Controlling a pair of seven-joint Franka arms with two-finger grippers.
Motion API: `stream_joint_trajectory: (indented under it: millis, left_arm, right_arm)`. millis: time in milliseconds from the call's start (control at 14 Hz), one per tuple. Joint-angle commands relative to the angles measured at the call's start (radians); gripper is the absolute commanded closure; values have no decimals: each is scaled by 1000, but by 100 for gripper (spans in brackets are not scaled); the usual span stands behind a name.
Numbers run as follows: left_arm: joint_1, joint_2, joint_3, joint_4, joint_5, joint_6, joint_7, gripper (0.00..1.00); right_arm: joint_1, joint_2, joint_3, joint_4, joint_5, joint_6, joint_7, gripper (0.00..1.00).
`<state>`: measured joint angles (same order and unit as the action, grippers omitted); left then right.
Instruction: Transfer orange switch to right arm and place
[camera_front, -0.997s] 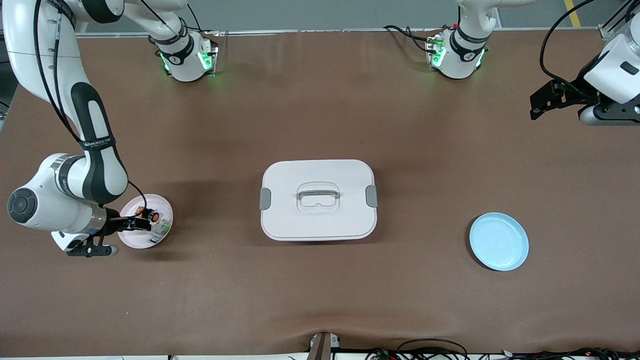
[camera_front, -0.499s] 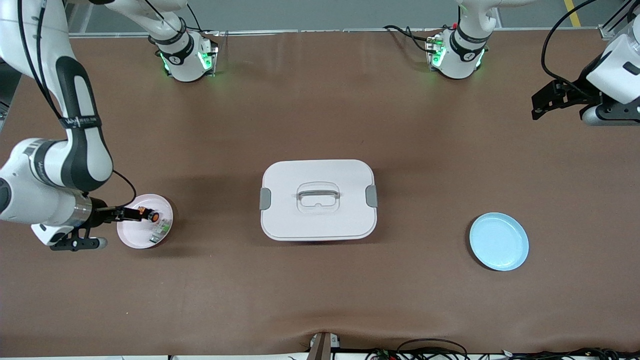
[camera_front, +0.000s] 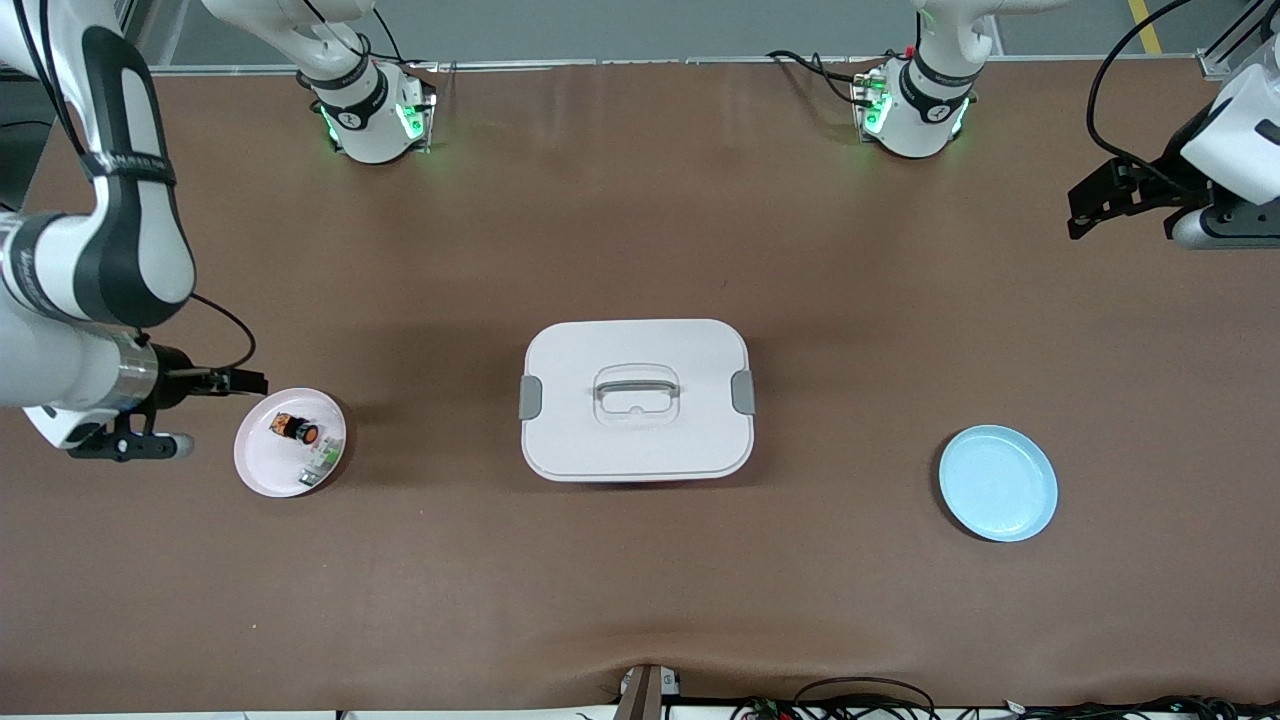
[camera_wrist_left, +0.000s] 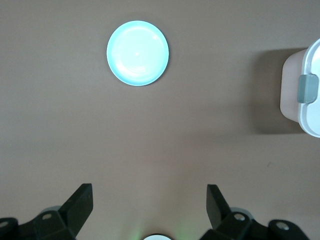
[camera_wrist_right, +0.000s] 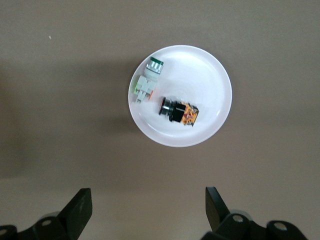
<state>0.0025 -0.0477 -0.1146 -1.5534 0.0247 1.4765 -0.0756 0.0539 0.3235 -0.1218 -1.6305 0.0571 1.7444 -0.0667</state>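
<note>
Orange-tipped and black, the orange switch (camera_front: 296, 430) lies on its side on a white plate (camera_front: 262, 470) at the right arm's end of the brown table (camera_front: 640, 560), just beside a white-and-green part (camera_front: 320, 462). We see our right gripper (camera_front: 245, 381) well above the table and clear of the plate, jaws wide and empty, much the nearer of the two. Our left gripper (camera_front: 1085, 205) waits, jaws open and empty, well apart from the blue plate (camera_front: 997, 483) and the lidded white box (camera_front: 637, 399).
</note>
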Motion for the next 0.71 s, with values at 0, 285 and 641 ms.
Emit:
stream_joint_trajectory:
  millis: [0, 285, 641]
  left_arm:
    - [5, -8, 1, 13, -9, -19, -7, 0]
    - [5, -8, 1, 13, -8, -18, -21, 0]
    - [5, -6, 0, 13, -6, -8, -23, 0]
  right_arm:
    - [0, -104, 5, -37, -28, -69, 24, 0]
    - [-3, -248, 7, -138, -57, -69, 24, 0]
    - [-8, -392, 7, -241, -79, -28, 12, 0]
